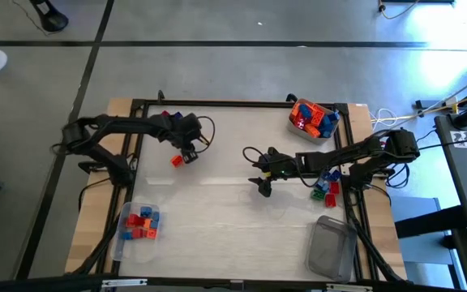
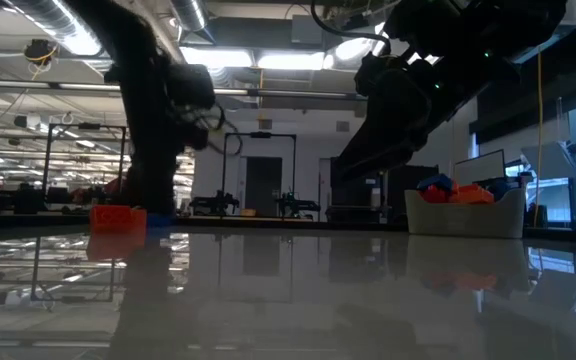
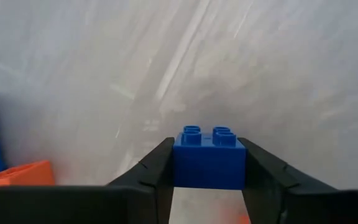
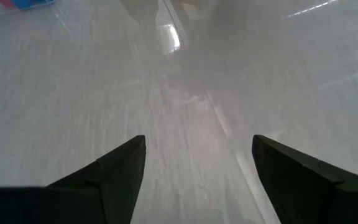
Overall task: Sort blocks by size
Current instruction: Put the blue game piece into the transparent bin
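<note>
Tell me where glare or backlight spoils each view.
High view: bright glare washes the floor at upper right. Low view: ceiling lights backlight the arms into silhouettes, and the glossy table mirrors the room. Left wrist view: streaky sheen behind the blue brick. Right wrist view: a glare patch on the tabletop.

A blue brick sits between black fingers; an orange brick shows at lower left on the glossy white tabletop.
</note>
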`<state>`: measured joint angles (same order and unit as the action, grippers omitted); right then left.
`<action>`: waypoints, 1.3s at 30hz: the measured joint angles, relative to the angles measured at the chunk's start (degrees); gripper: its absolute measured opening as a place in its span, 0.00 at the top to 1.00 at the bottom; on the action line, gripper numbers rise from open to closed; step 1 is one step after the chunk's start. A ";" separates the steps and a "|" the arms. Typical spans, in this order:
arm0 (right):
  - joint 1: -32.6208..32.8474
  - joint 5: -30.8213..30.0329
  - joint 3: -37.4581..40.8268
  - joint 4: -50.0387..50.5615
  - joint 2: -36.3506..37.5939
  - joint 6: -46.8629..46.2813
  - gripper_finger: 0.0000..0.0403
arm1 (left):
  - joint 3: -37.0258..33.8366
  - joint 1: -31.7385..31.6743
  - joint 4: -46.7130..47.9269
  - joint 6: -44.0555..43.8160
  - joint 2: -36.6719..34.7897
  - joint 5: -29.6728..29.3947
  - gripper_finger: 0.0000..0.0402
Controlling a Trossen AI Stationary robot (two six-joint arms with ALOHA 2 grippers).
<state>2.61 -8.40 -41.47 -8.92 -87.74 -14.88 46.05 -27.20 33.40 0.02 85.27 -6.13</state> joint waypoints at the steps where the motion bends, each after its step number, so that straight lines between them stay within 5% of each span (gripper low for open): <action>1: 0.00 0.00 0.00 -0.06 -0.01 0.00 0.27 | 0.46 0.98 0.71 -0.95 -1.14 -0.01 0.69; 10: 0.00 0.00 -0.02 0.00 -0.02 0.00 0.27 | 4.28 14.22 10.16 -12.72 -15.55 0.02 0.66; 19: 0.00 0.00 -0.02 -0.18 -0.02 0.00 0.27 | 4.77 32.45 18.83 -34.72 -27.77 1.68 0.67; 39: 0.00 0.00 -0.02 0.00 0.00 -0.03 0.27 | 3.62 75.39 22.68 -88.10 -27.77 2.43 0.66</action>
<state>2.61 -8.40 -41.50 -8.93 -87.74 -14.91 49.68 48.19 56.08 -88.08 57.50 -3.70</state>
